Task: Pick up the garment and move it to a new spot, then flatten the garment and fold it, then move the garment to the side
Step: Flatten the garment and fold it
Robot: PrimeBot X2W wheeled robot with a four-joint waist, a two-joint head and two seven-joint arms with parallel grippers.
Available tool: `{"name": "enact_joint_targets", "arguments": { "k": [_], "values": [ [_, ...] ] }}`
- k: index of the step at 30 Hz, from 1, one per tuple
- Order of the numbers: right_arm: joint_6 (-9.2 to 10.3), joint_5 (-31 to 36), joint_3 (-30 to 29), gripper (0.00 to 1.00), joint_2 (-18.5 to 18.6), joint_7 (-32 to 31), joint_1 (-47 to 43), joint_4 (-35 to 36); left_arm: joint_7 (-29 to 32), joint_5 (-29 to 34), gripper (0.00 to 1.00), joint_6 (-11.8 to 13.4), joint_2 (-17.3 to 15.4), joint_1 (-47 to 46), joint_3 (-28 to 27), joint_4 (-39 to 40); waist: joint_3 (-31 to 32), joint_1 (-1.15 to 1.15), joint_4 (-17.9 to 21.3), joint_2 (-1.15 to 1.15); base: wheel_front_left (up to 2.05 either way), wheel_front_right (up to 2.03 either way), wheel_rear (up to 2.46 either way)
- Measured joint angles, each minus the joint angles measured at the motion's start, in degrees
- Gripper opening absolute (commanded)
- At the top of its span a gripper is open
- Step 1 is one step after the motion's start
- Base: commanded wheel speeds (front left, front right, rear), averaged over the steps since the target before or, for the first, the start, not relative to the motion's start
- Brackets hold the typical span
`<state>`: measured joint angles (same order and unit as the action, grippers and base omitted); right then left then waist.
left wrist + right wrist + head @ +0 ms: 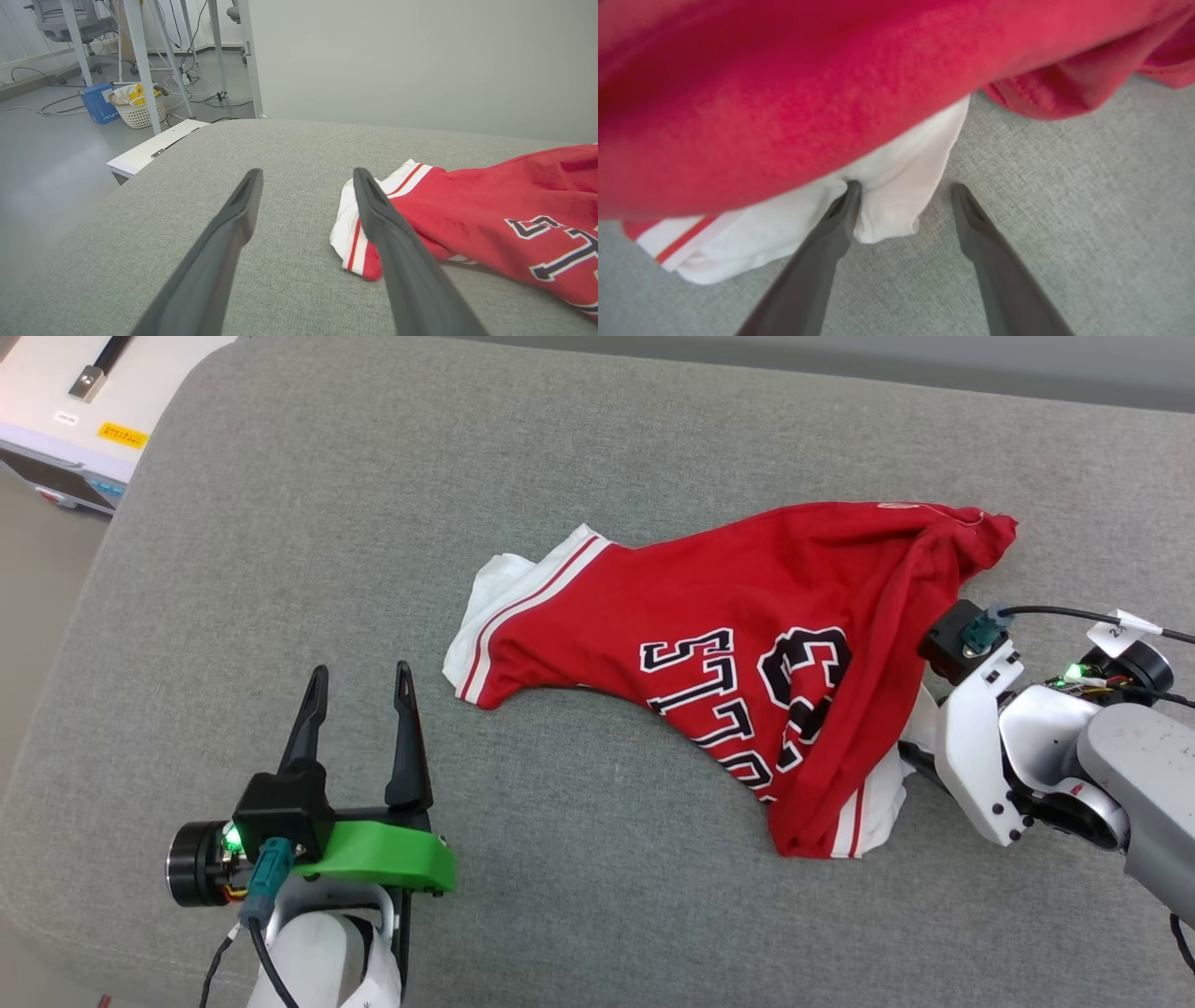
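Note:
The garment [747, 644], a red jersey with white sleeves and black print, lies crumpled on the right half of the grey padded table [327, 504]. My left gripper [360, 674] hovers open and empty at the lower left, a short way left of the jersey's white sleeve [348, 219]. In the left wrist view its right finger [387, 233] overlaps that sleeve's edge. My right gripper [906, 186] is open and pushed under the jersey's raised right side. A fold of the other white sleeve [892, 210] lies between its fingers, and the left fingertip touches it. The gripper's own body hides most of these fingers in the head view.
A white device [56, 420] stands off the table's far left corner. On the floor beyond it are a white basket [138, 109], a blue box [96, 102] and desk legs. A pale wall [420, 60] rises behind the table. The right arm's pale wrist [971, 747] rests by the garment.

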<state>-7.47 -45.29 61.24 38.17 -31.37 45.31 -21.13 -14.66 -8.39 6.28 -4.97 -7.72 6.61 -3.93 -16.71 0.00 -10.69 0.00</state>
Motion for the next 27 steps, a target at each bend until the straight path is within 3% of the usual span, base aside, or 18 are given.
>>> {"name": "enact_joint_targets", "arguments": {
  "k": [1, 2, 3, 9, 13, 22, 27],
  "values": [
    [0.01, -0.9, 0.7, 1.00, 0.0, 0.7, 0.2, -0.3, 0.0, 0.2, 1.00, -0.1, 0.2, 0.0, -0.3, -0.1, 0.0, 0.00, 0.0, 0.00, 0.00, 0.00, 0.00],
    [0.02, -1.6, 1.5, 0.73, 0.1, 1.6, 0.5, -0.3, 0.0, 0.4, 1.00, -0.1, 0.3, 0.0, -0.8, -0.1, 0.1, 0.00, 0.0, 0.00, 0.00, 0.00, 0.00],
    [0.02, -1.8, 2.2, 0.00, 0.1, 2.6, 0.8, -0.3, 0.0, 0.6, 1.00, -0.4, 0.4, 0.0, -1.3, -0.2, 0.2, 0.00, 0.1, 0.00, 0.00, 0.00, 0.00],
    [-0.07, -4.5, 4.2, 0.00, 0.0, 10.6, 0.6, 0.3, 0.0, 2.0, 1.00, -1.4, 1.1, 0.3, -2.7, -1.0, 2.1, 0.00, 1.4, 0.00, 0.00, 0.00, 0.00],
    [-0.07, -6.5, 1.5, 0.00, 1.6, 15.6, -0.7, 2.2, 0.0, 2.4, 1.00, -2.1, 1.2, 0.7, -3.5, -1.3, 3.9, 0.00, 2.4, 0.00, 0.00, 0.00, 0.00],
    [-0.07, -11.6, -11.6, 0.00, 9.5, 21.3, -14.5, 7.0, 0.0, 3.0, 1.00, -2.7, 1.4, 3.8, -5.2, -1.4, 7.6, 0.00, 5.1, 0.00, 0.00, 0.00, 0.00],
    [-0.07, -13.5, -19.4, 0.00, 10.8, 22.8, -24.4, 6.2, 0.0, 3.4, 1.00, -3.0, 1.5, 4.4, -5.3, -1.6, 8.6, 0.00, 6.6, 0.00, 0.00, 0.00, 0.00]
  ]
}}
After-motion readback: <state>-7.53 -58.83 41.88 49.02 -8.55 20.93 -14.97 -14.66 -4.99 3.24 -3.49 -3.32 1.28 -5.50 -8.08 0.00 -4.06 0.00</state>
